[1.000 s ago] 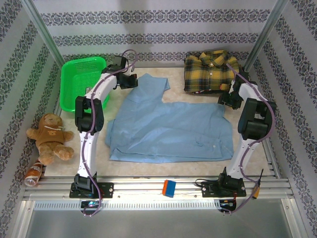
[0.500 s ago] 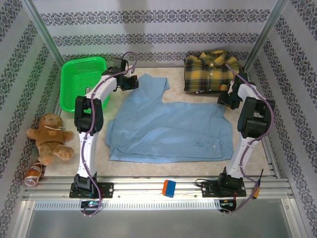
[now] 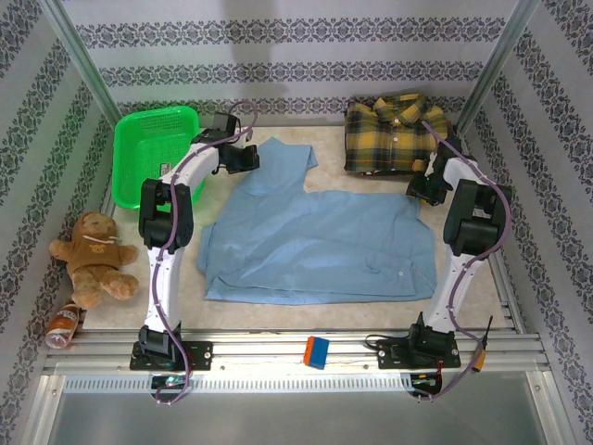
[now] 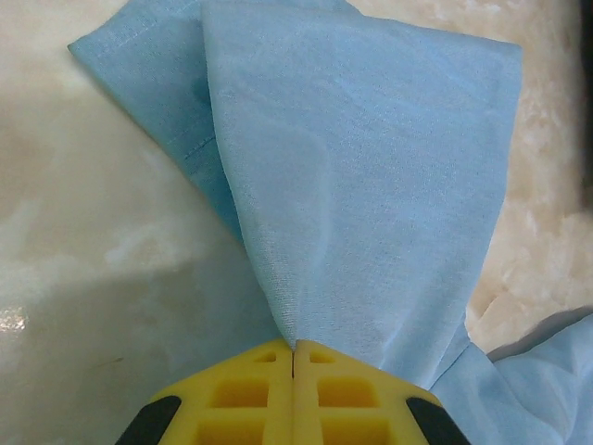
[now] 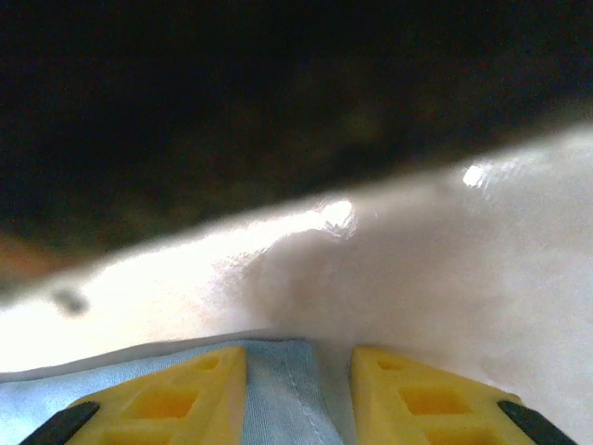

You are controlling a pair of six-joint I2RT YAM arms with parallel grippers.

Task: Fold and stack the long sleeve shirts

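The light blue shirt (image 3: 315, 236) lies spread flat across the middle of the table, one sleeve reaching up toward the back left. My left gripper (image 3: 252, 158) is shut on that sleeve (image 4: 371, 167), its yellow fingers (image 4: 232, 399) pressed together on a pinch of cloth. At the shirt's back right corner my right gripper (image 3: 419, 188) stands open, low on the table, with the blue hem (image 5: 278, 389) lying between its fingers (image 5: 167, 399). The yellow-and-dark plaid shirt (image 3: 394, 132) lies folded at the back right, just beyond the right gripper.
A green mesh basket (image 3: 153, 153) stands at the back left. A brown teddy bear (image 3: 93, 255) and a small bottle (image 3: 63, 324) lie off the left edge. A small orange-and-blue block (image 3: 317, 352) rests on the front rail.
The right gripper has sunk a little toward the table at the shirt's corner. The left gripper, still on the sleeve, barely moved.
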